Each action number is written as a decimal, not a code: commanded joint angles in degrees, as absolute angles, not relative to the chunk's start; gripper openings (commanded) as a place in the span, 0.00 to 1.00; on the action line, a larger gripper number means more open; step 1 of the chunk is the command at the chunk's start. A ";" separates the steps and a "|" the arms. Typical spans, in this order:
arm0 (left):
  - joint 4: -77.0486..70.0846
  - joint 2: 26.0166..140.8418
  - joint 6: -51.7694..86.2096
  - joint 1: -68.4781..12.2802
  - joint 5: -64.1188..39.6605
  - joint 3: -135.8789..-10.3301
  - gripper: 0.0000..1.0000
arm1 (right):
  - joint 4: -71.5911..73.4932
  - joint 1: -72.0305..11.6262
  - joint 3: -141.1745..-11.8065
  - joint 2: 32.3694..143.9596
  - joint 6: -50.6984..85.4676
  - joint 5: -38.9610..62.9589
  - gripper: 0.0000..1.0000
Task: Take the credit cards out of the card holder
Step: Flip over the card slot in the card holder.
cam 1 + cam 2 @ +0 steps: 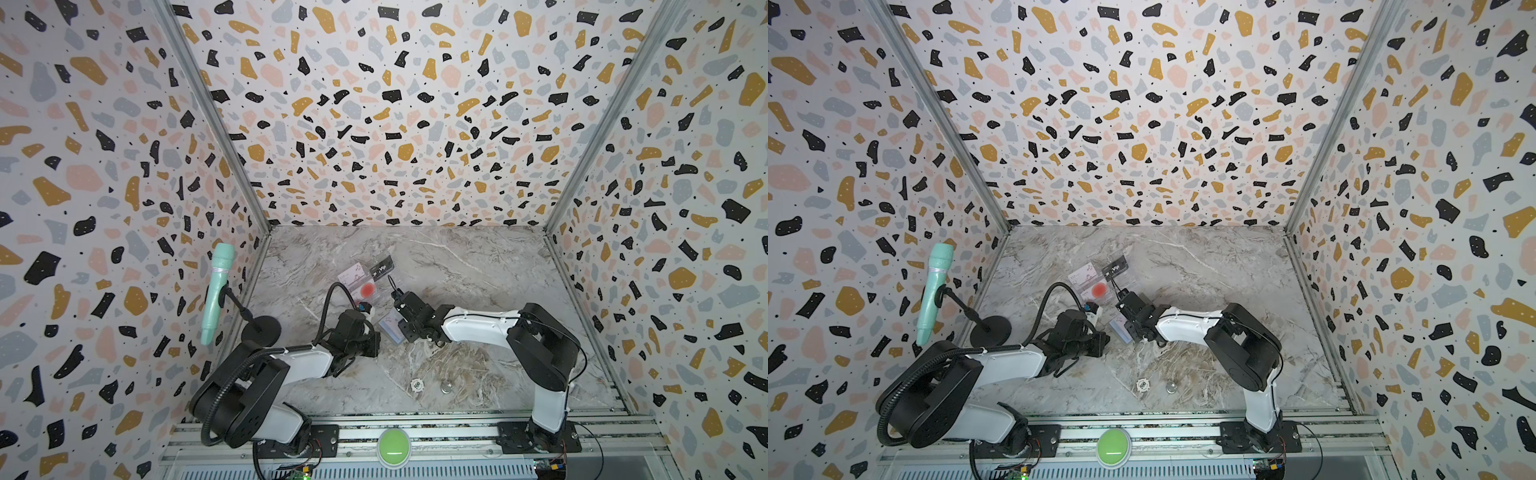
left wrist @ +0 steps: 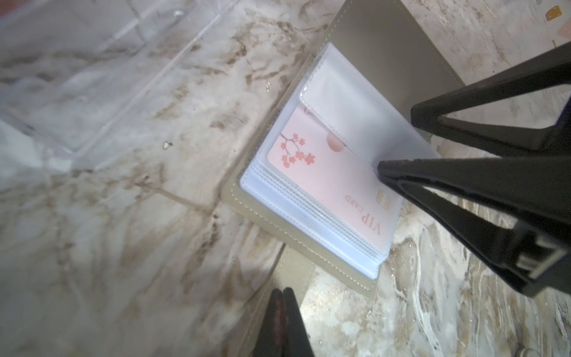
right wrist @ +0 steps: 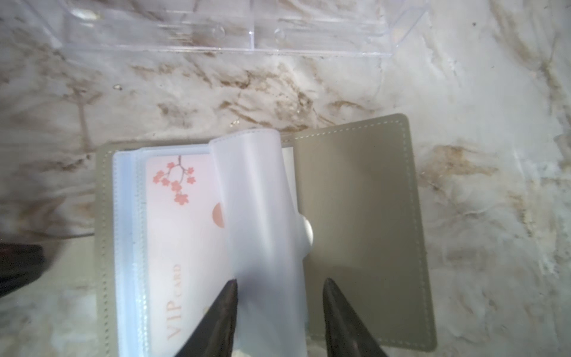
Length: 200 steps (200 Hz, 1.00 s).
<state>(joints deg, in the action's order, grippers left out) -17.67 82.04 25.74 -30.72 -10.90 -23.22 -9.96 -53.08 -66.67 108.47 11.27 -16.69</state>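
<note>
taupe card holder (image 3: 355, 231) lies open and flat on the marble table (image 1: 478, 270), between the two arms in both top views. it sits near the clear plastic tray (image 3: 216, 31) but apart from it. inside is a stack of translucent sleeves. the top visible sleeve holds a pink card (image 3: 179, 231) with a blossom branch and "vip card" lettering, still fully inside its pocket. one loose sleeve (image 3: 262, 216) stands up curled over the spine, partly covering that card. right gripper (image 3: 279, 284) is down over the holder with jaws apart either side of the raised sleeve. one finger touches the sleeve edge and the other has a gap, so it's not clamped. left gripper (image 2: 282, 296) has its jaws closed tight, tips at the holder's taupe closure tab (image 2: 296, 265). can't tell if the tab is pinched or just pressed. three cards are already out, grouped at the tray: black vip card (image 1: 381, 266), white card with red circle (image 1: 368, 289) and a white-pinkish card (image 1: 351, 272). can't tell which compartment they're in, or whether they're in it or on it. a white poker chip (image 1: 417, 385) lies on the table well apart from the holder, nearer the arm bases.
</note>
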 commanded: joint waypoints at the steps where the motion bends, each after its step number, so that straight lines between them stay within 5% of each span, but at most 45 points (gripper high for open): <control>1: -17.05 81.87 25.78 -30.98 -9.41 -21.98 0.00 | -12.76 -52.60 -68.90 108.98 11.23 -20.57 0.46; 200: -16.21 80.16 25.29 -30.94 -9.67 -22.41 0.00 | -14.28 -41.88 -68.22 100.95 7.96 -15.79 0.54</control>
<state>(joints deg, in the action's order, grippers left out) -17.21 81.28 25.71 -30.83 -10.07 -22.96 -12.58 -43.53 -67.90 105.93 8.75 -17.12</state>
